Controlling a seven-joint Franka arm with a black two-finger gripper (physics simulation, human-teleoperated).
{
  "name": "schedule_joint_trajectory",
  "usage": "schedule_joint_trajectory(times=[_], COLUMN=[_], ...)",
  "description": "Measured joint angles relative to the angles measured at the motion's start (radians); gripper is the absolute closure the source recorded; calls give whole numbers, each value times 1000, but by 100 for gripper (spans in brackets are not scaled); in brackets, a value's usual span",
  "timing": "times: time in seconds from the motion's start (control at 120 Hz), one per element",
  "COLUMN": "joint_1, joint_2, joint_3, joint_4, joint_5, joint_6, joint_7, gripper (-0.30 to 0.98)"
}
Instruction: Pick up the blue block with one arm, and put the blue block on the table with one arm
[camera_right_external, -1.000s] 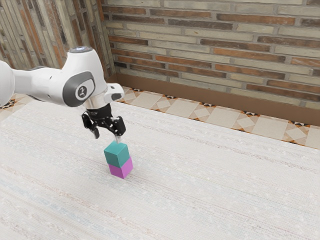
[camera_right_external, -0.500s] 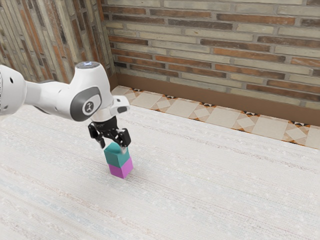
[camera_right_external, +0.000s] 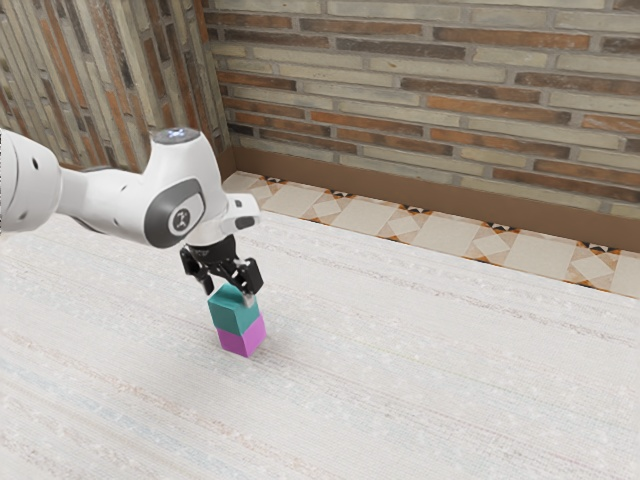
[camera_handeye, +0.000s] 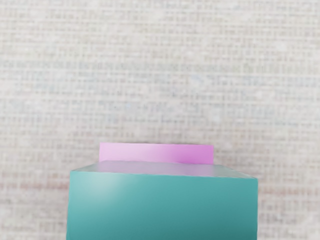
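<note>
Now lower than before, jaws spread, astride teal block (camera_right_external: 234, 315), atop magenta block (camera_right_external: 242, 342)

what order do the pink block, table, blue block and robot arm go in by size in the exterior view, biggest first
1. table
2. robot arm
3. blue block
4. pink block, judged by its visible part; the blue block hides its top
</note>
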Motion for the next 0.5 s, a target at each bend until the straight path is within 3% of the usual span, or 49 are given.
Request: schedule_joint_trajectory(times=[0.325, 0.5], joint_1=[10, 10], joint_2=[49, 59], joint_3=[-1, -2], joint_4=[16, 28], joint_5=[0, -2], joint_6=[7, 9], joint_7=[36, 49], gripper=[4, 17])
